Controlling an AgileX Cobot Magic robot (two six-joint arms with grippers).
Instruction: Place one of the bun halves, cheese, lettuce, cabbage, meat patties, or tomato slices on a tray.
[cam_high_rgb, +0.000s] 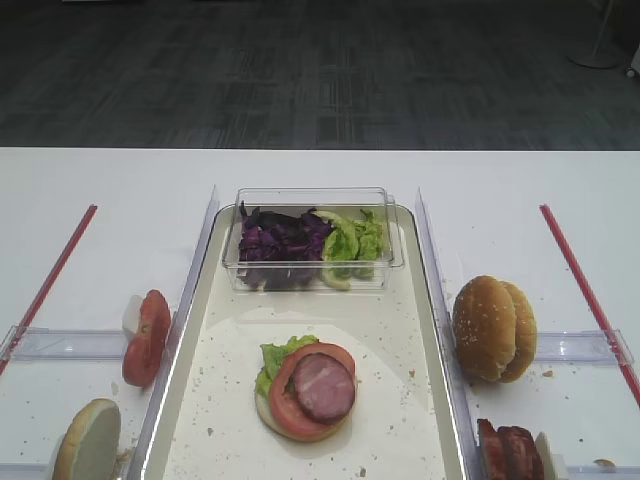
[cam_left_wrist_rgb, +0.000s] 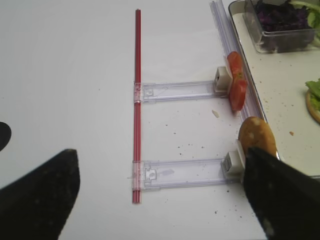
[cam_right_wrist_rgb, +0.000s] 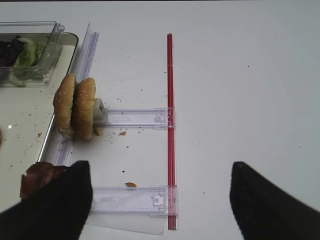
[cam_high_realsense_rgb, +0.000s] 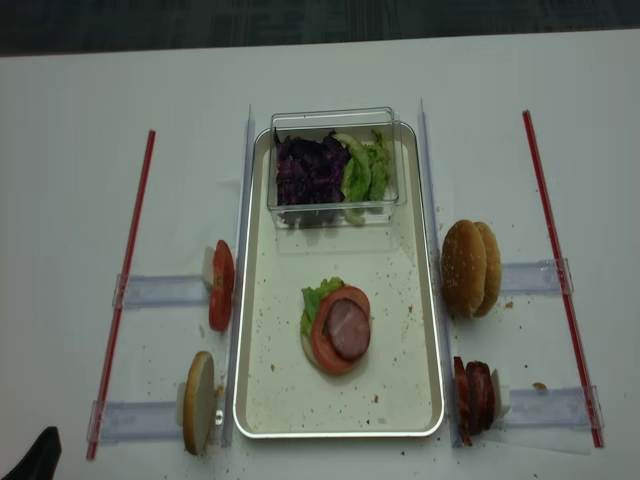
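Flanking tray (cam_high_realsense_rgb: 432, 300), bun halves (cam_high_realsense_rgb: 470, 268), tomato slices (cam_high_realsense_rgb: 221, 285)

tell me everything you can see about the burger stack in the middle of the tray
The half-built burger stack lies flat on the long silvery metal tray, nearer its front end. A pale bun base is at the bottom, crinkled light green lettuce pokes out at its upper left, then a bright red tomato slice, topped by a glossy pinkish-brown meat patty. No gripper touches it.

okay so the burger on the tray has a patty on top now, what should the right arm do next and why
Probably move the open right gripper toward the bun halves standing on edge beside the tray. The stack already shows bottom bun, lettuce, tomato and a meat patty with no top, and those buns sit ahead and to the left of the gripper in its wrist view. Both arms are clear of the tray.
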